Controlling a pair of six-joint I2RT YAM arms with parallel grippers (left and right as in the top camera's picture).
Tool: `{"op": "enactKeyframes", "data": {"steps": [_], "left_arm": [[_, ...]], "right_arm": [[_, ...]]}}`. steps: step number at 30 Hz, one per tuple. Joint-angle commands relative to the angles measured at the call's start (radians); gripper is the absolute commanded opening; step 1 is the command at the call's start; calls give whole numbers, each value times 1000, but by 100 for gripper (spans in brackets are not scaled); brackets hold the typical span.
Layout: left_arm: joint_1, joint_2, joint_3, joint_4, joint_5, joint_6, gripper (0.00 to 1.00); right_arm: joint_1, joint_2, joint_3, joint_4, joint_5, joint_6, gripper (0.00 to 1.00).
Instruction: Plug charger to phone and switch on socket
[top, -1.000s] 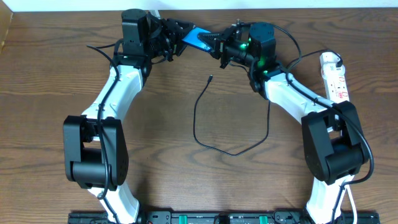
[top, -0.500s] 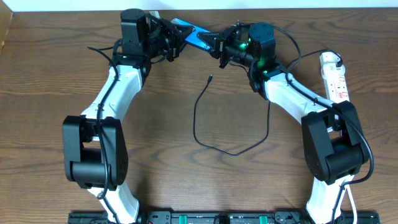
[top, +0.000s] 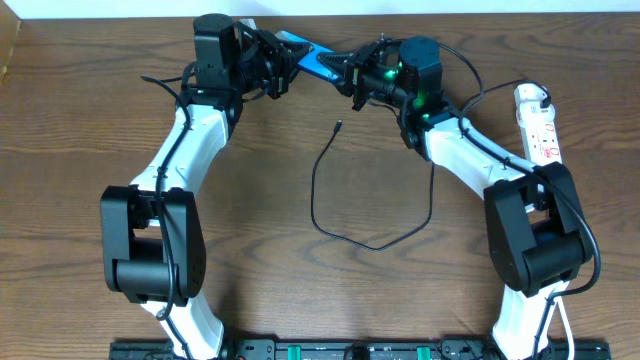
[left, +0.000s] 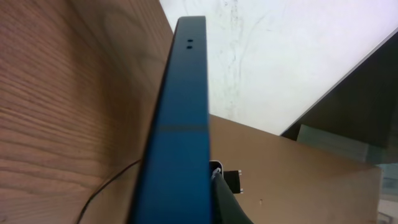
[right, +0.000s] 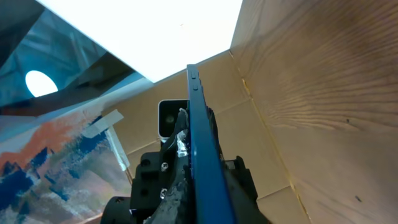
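Left pincer (top: 283, 58): clamped on the left end of the phone (top: 315, 60), which is held clear of the table (top: 80, 150) at its far edge.
Right pincer (top: 350, 72): at the phone's right end; grip or slack cannot be told.
Arms: both reach forward and bend inward, wrists facing each other across the phone.
Phone attitude: slanted, edge-on in both wrist views (left: 180, 124) (right: 202, 137).
Charger (top: 370, 243): loose loop on the table between the arms, connector tip (top: 339, 125) free.
Socket (top: 538, 125): right table edge, well apart from the phone.
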Motion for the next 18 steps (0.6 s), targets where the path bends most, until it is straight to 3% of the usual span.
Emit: {"op": "enactKeyframes", "data": {"steps": [1,8,13,18], "left_arm": [[-4,-18,6,2,13,55,7],[-3,-18,6,-7,14,171,7],[8,-18,6,-74,18,266,8],[43,-18,6,-172,54,373,7]], "right_arm": [[10,-6,19,9,-11,-36,19],[8,-6,19,-5,-11,-82,50],[-16,-6,19,-75,-11,-199,59],[-58,-6,19,-197,-12,-423,66]]}}
